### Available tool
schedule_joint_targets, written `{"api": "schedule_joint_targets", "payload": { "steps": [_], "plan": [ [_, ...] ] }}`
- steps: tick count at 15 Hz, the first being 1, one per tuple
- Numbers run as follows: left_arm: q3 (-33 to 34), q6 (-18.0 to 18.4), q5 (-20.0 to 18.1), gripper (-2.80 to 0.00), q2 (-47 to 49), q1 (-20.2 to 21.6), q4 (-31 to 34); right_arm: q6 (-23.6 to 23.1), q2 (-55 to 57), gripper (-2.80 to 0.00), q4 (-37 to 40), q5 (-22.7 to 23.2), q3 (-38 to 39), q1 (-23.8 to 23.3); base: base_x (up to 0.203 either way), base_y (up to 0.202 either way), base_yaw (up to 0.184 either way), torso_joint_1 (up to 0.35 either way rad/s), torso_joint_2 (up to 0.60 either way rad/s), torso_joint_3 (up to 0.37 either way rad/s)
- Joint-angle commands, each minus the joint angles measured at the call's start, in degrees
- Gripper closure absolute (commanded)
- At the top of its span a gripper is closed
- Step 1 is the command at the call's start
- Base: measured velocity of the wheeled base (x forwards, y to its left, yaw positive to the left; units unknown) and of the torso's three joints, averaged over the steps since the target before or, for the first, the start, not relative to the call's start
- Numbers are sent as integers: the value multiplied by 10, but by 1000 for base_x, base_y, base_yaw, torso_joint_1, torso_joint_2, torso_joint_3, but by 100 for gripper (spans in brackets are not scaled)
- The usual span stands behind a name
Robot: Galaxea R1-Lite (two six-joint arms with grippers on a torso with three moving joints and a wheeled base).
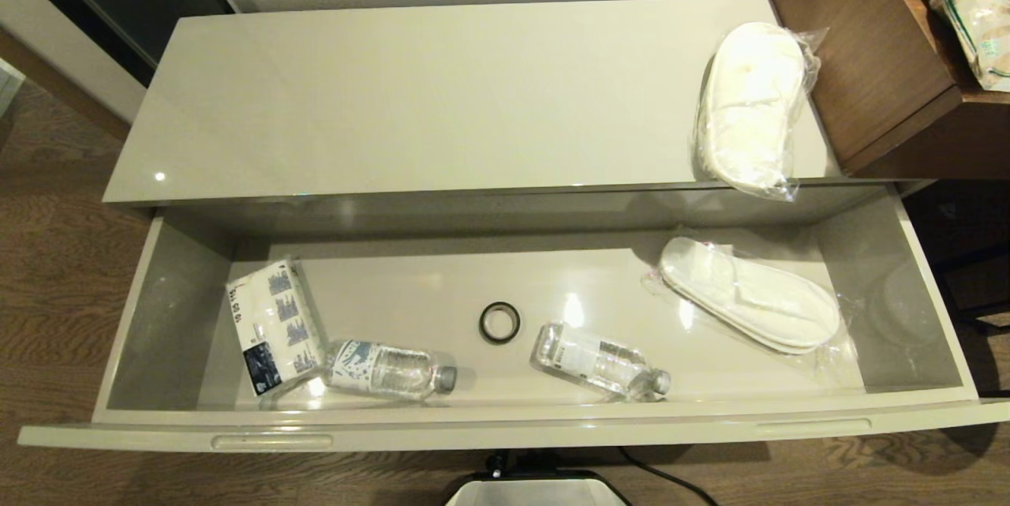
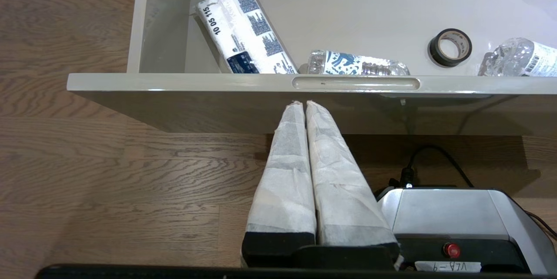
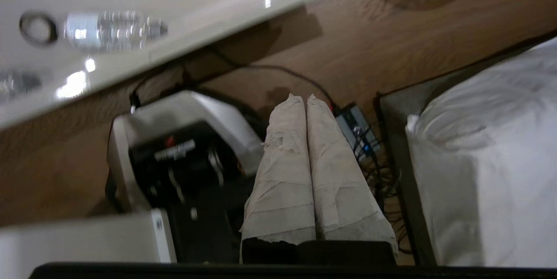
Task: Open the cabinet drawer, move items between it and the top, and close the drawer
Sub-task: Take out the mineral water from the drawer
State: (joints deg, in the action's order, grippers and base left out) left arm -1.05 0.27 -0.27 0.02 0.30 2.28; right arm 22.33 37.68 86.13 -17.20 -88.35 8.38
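The cabinet drawer (image 1: 505,431) stands pulled wide open below the top (image 1: 410,95). One wrapped slipper pair (image 1: 751,105) lies at the top's right end, its toe hanging over the front edge. A second slipper pair (image 1: 750,305) lies in the drawer's right part. Two water bottles lie on their sides near the drawer front, one left of centre (image 1: 387,369) and one right of centre (image 1: 600,361). My left gripper (image 2: 303,103) is shut and empty, low in front of the drawer's left handle slot (image 2: 356,83). My right gripper (image 3: 303,97) is shut and empty over the floor, away from the drawer.
A white-and-blue tissue pack (image 1: 272,324) leans in the drawer's left corner, and a black tape ring (image 1: 499,322) lies mid-drawer. A brown wooden unit (image 1: 876,56) abuts the top's right end. My base (image 3: 182,148), cables (image 3: 370,148) and white bedding (image 3: 487,157) lie below and behind.
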Motion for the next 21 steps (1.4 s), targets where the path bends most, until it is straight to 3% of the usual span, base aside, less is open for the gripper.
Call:
{"api": "schedule_joint_targets", "payload": {
  "steps": [1,6,7,10,11,17,19,21],
  "plan": [
    [0,0,0,0,0,0,0,-53,-89,0,14,87,13,-40,0,0,0,0,0,0],
    [0,0,0,0,0,0,0,-123,-207,0,11,147,192,-55,0,0,0,0,0,0],
    [0,0,0,0,0,0,0,-138,-240,0,-19,157,233,-58,0,0,0,0,0,0],
    [0,0,0,0,0,0,0,-199,-358,0,-251,176,408,-71,0,0,0,0,0,0],
    [0,0,0,0,0,0,0,-215,-373,0,-360,181,459,-74,0,0,0,0,0,0],
    [0,0,-1,0,0,0,0,-216,-387,0,-831,216,733,-77,0,0,0,0,0,0],
    [0,0,0,0,0,0,1,-234,-387,0,-922,219,801,-78,0,0,0,0,0,0],
    [0,0,0,0,0,0,1,-242,-387,0,-955,220,841,-78,0,0,0,0,0,0]
  ]
}}
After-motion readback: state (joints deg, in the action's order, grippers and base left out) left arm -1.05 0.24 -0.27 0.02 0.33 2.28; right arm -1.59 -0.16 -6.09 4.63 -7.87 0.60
